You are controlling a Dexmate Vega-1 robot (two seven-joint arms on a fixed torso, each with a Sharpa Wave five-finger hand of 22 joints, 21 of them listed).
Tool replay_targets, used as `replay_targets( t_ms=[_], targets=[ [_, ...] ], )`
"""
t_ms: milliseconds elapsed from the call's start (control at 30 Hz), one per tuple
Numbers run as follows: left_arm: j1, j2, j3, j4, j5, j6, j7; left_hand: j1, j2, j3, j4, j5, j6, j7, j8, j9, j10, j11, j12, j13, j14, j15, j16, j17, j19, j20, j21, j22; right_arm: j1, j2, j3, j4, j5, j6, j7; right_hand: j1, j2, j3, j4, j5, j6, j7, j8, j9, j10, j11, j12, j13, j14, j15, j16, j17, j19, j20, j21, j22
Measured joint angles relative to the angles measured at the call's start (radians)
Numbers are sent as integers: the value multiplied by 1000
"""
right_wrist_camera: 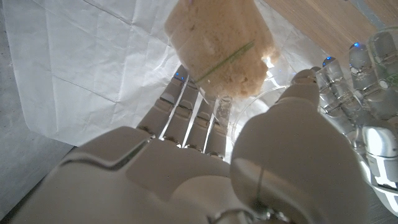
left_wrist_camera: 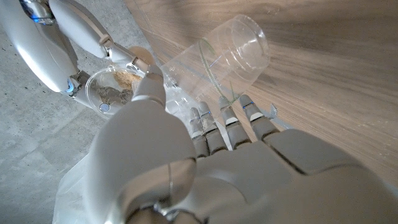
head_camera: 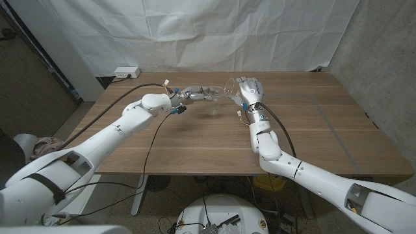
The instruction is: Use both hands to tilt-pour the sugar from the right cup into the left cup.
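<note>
In the head view my right hand point(head_camera: 250, 91) grips a clear cup point(head_camera: 230, 86) raised over the far middle of the table point(head_camera: 195, 140) and tipped toward my left hand point(head_camera: 195, 93). My left hand holds a second clear cup point(head_camera: 214, 102) just below and beside it. The left wrist view shows my left hand point(left_wrist_camera: 211, 155) around that clear cup point(left_wrist_camera: 230, 56), with nothing visible inside. The other cup's mouth point(left_wrist_camera: 112, 90) sits close by, brownish sugar inside, held by my right hand point(left_wrist_camera: 62, 43). In the right wrist view my right hand point(right_wrist_camera: 205, 162) clasps the cup of sugar point(right_wrist_camera: 217, 43).
A white power strip point(head_camera: 127, 73) lies on the table's far left corner, before a white curtain point(head_camera: 195, 32). A black cable point(head_camera: 153, 140) hangs from my left arm over the table. A concrete wall point(head_camera: 383, 58) stands to the right.
</note>
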Motion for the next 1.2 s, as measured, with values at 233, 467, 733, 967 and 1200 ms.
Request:
replay_targets(
  t_ms=[233, 467, 733, 967, 1200],
  targets=[
    [-16, -15, 8, 25, 7, -8, -18, 0, 0, 0, 0, 0, 0, 0, 4, 4, 1, 1, 0, 5, 0, 0, -4, 0, 0, 0, 0, 0, -20, 17, 42, 1, 49, 39, -18, -5, 5, -10, 4, 0, 0, 0, 5, -1, 0, 0, 0, 0, 0, 0, -8, 0, -6, -5, 0, -1],
    [-19, -15, 10, 27, 9, -8, -20, 0, 0, 0, 0, 0, 0, 0, 4, 5, 2, 2, -4, 5, 2, -2, -4, 0, 0, 0, 0, 0, -39, 39, 97, 10, 189, 127, -34, -11, 10, -17, 11, 0, -2, 2, 5, -2, -9, 2, -4, 2, 0, 0, -19, 5, -11, -11, 0, -5],
    [-6, 0, 3, -2, 7, 7, -12, 0, 0, 4, -4, 0, 0, 0, 3, 6, 2, 2, -4, 5, 6, 2, -4, 0, 0, 0, 6, 0, -45, 63, 147, 42, 329, 218, -57, -14, 8, -26, 10, 0, -6, 6, 5, -5, -15, 7, -4, 0, -4, -4, -29, 9, -11, -11, 0, -5],
    [7, 17, -4, -33, 2, 16, -8, 0, 0, 4, -4, 0, 0, 0, 3, 6, 2, 2, -4, 5, 6, 2, -8, 0, 0, 0, 6, 0, -41, 67, 171, 53, 392, 242, -74, -15, 8, -30, 14, 0, -8, 8, 4, -5, -15, 7, -4, 3, -4, -4, -32, 14, -11, -11, 0, -5],
    [17, 32, -7, -59, 2, 31, -2, 0, 0, 4, -4, 0, 16, 2, 1, 5, 2, 2, -4, 5, 6, 2, -8, 0, -6, 5, 6, 0, -48, 63, 192, 39, 425, 250, -106, -15, 8, -37, 15, -1, -9, 9, 3, -6, -15, 7, -5, 2, -4, -4, -32, 19, -11, -11, 0, -5]
  ],
)
